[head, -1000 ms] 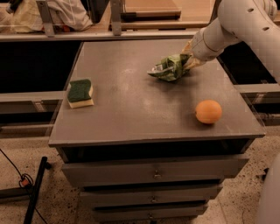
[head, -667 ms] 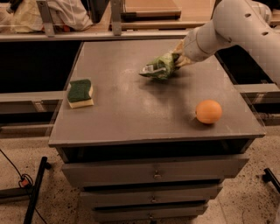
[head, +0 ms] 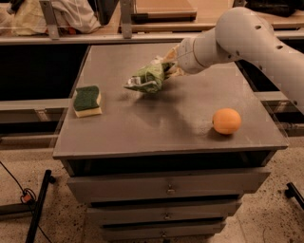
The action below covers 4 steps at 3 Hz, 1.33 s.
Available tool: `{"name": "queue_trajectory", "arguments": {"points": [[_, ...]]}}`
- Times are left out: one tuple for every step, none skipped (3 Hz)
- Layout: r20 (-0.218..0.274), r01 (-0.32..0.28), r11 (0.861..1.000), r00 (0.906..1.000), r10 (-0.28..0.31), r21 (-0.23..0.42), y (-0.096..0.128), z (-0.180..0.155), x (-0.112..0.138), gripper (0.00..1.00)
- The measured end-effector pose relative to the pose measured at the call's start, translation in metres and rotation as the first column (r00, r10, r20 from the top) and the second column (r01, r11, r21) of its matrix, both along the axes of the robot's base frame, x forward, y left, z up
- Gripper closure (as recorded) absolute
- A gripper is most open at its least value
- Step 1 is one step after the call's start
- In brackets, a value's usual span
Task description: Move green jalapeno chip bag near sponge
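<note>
The green jalapeno chip bag (head: 148, 78) is a wrinkly green foil bag with white patches, held above the middle of the grey tabletop (head: 166, 123), its pointed end toward the left. My gripper (head: 167, 68) is shut on the bag's right end, at the tip of the white arm (head: 237, 40) reaching in from the upper right. The sponge (head: 87, 100), dark green on top with a pale yellow base, lies flat near the table's left edge, a short way left of and nearer than the bag.
A round orange fruit (head: 226, 121) sits on the right side of the table near the front. The table is a cabinet with drawers (head: 166, 187) below. A shelf with cloth and a board (head: 161, 9) runs behind the table.
The arm has carried the chip bag leftward across the table, closer to the sponge. The sponge and the orange fruit have not moved.
</note>
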<state>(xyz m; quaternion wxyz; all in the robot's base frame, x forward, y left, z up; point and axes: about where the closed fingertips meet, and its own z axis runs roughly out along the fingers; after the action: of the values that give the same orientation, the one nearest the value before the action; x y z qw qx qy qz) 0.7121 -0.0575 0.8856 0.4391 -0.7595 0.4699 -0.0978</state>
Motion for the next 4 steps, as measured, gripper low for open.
{"name": "queue_trajectory", "arguments": {"points": [[-0.012,-0.115,0.993,0.9933,0.115,0.011,0.035,-0.005,-0.022,0.83],[-0.020,-0.216,0.976,0.9761,0.217,0.022,0.058,-0.006,-0.040,0.60],[-0.019,-0.305,0.952,0.9519,0.306,0.037,0.076,-0.001,-0.059,0.36],[-0.021,-0.311,0.950,0.9499,0.312,0.037,0.078,-0.002,-0.059,0.13]]}}
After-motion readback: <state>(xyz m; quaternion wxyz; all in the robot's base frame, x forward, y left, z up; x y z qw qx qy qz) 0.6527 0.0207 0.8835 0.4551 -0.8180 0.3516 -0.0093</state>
